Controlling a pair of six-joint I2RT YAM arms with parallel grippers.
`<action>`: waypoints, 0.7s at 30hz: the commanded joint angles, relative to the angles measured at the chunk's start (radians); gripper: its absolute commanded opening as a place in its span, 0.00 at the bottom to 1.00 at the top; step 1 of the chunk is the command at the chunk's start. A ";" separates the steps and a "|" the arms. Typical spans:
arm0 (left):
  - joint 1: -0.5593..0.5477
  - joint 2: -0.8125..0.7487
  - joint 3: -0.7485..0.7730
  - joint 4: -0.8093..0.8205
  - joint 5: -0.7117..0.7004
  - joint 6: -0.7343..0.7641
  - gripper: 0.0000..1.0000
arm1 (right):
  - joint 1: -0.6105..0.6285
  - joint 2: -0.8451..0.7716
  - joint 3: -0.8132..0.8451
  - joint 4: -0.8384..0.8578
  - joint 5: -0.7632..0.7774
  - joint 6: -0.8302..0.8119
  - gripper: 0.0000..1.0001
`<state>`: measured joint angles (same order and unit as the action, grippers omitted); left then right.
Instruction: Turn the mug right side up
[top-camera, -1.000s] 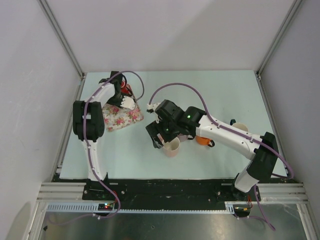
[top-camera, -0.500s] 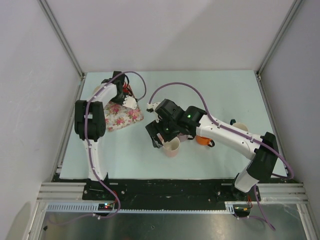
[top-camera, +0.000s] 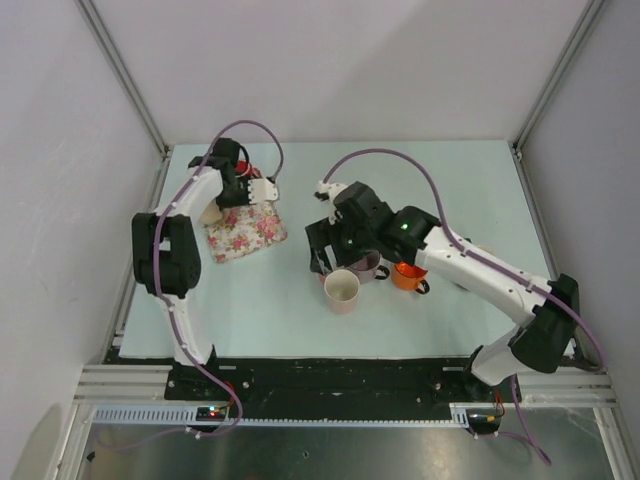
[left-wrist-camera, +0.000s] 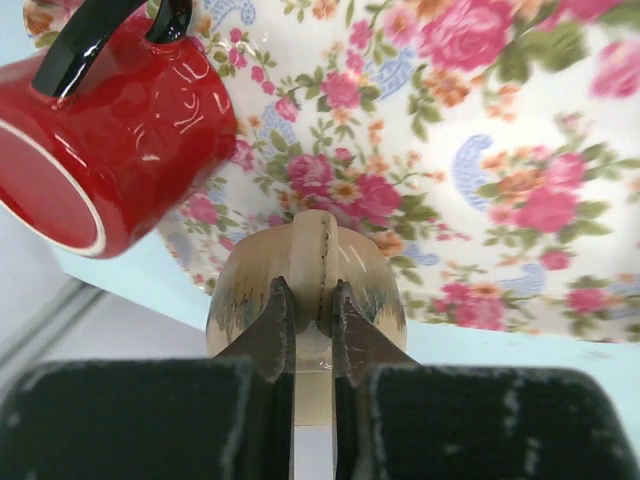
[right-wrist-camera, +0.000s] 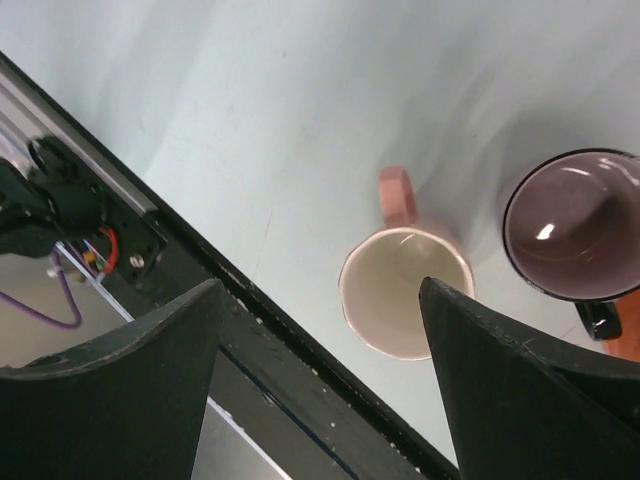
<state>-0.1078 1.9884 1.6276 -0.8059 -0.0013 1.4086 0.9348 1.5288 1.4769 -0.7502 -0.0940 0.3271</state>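
Patience: roll left gripper, pinched on handle of cream ceramic mug, slowly upright. Leave wide-open right gripper idle.

Glossy red mug — matt floral cloth

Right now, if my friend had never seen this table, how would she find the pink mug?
Look at the middle of the pale table, where the right gripper hangs open over three mugs bunched together. The pink mug is the one nearest the arms' bases, standing open side up. Its neighbours are a dark purple mug and an orange mug.
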 joint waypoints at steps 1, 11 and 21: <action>0.002 -0.144 -0.020 -0.004 0.111 -0.264 0.00 | -0.058 -0.076 -0.013 0.113 0.008 0.050 0.84; 0.001 -0.306 -0.093 -0.002 0.259 -0.645 0.00 | -0.136 -0.050 -0.055 0.343 -0.151 0.081 0.84; 0.004 -0.406 -0.106 -0.003 0.436 -0.827 0.00 | -0.188 0.086 -0.055 0.588 -0.354 0.139 0.83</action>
<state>-0.1078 1.6875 1.5005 -0.8501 0.3153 0.6888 0.7597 1.5692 1.4208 -0.3332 -0.3317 0.4309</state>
